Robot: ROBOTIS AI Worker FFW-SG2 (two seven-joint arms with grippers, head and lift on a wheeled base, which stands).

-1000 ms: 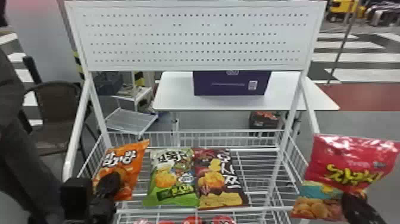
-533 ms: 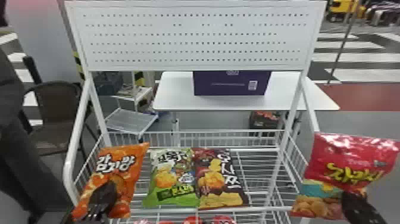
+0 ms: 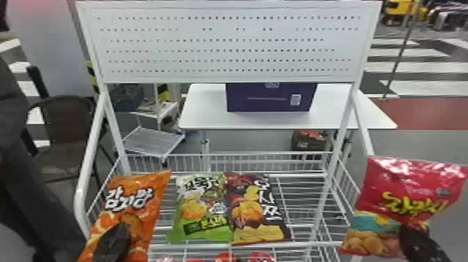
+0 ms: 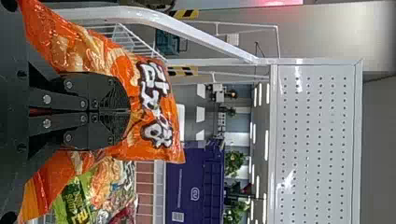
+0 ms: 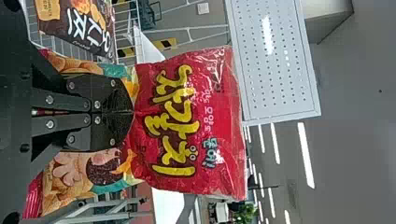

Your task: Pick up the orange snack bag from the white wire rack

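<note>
Pinching the crinkled, glossy film of the orange snack bag, the left hand had its flat black fingers drawn in on the middle of the pack, gathering it into creases, at the left side of the white wire rack. The bag leaned with its printed face forward and a pointed upper corner. Next came a green bag, puffy and roughly rectangular, lying on the wire shelf edge to edge with a dark brown bag. At the far right, the right hand was clamped on a plump, shiny red bag, denting its lower half. Behind, from the left, stood a brown chair, then a smooth white bench bearing a purple box, with striped floor and a red floor patch farther right. A perforated white panel spanned the rack's top. The orange bag sat close by the rack's left rail, with a narrow gap to the green bag; wire grid stretched between the brown bag and the right side, where the red bag overlapped the frame in the head view.
</note>
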